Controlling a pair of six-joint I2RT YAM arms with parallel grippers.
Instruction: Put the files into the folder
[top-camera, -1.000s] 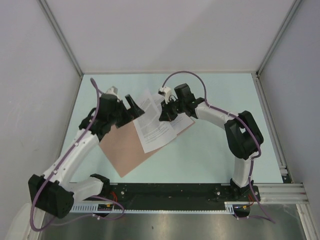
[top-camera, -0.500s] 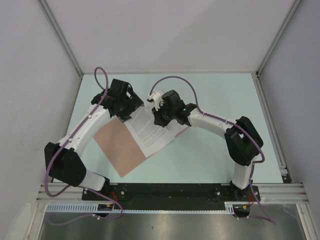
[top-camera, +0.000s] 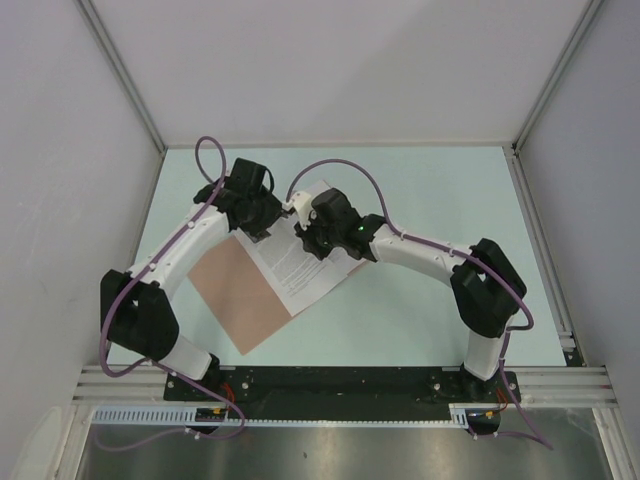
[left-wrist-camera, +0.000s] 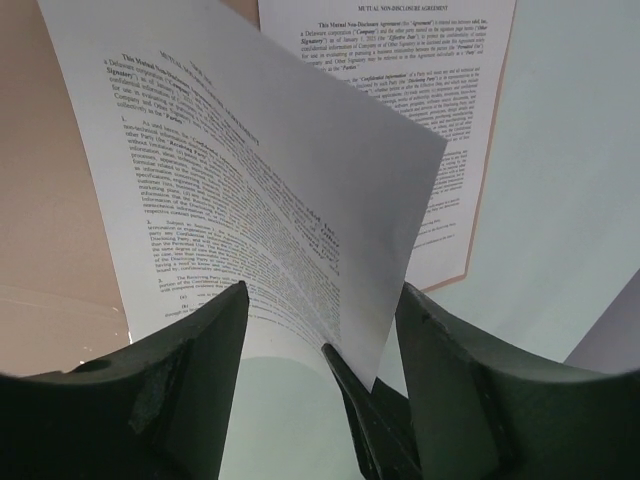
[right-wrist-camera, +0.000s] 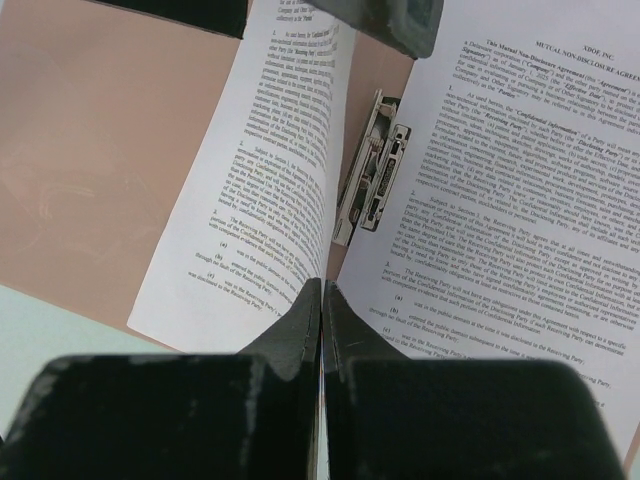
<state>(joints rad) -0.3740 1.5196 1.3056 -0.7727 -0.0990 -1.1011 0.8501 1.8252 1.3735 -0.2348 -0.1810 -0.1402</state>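
Observation:
The salmon folder (top-camera: 235, 295) lies open on the table. One printed sheet (right-wrist-camera: 520, 180) lies flat on it, beside a metal clip (right-wrist-camera: 370, 175) at the fold. My right gripper (right-wrist-camera: 322, 300) is shut on the edge of a second printed sheet (right-wrist-camera: 250, 200) and holds it raised and curved above the folder (right-wrist-camera: 90, 150). My left gripper (left-wrist-camera: 320, 330) is open, and the raised sheet (left-wrist-camera: 260, 190) hangs between its fingers (left-wrist-camera: 180, 380) without being pinched. In the top view both grippers meet over the papers (top-camera: 305, 275), left gripper (top-camera: 266, 226) beside right gripper (top-camera: 308, 240).
The pale green table (top-camera: 440, 300) is walled by grey panels at the left, back and right. A metal rail (top-camera: 540, 240) runs along the right edge. Purple cables loop above both arms.
The right gripper has moved slightly left, and both grippers are close together over the papers. The left arm has swung down and round. The right gripper has carried its sheet left, over the folder.

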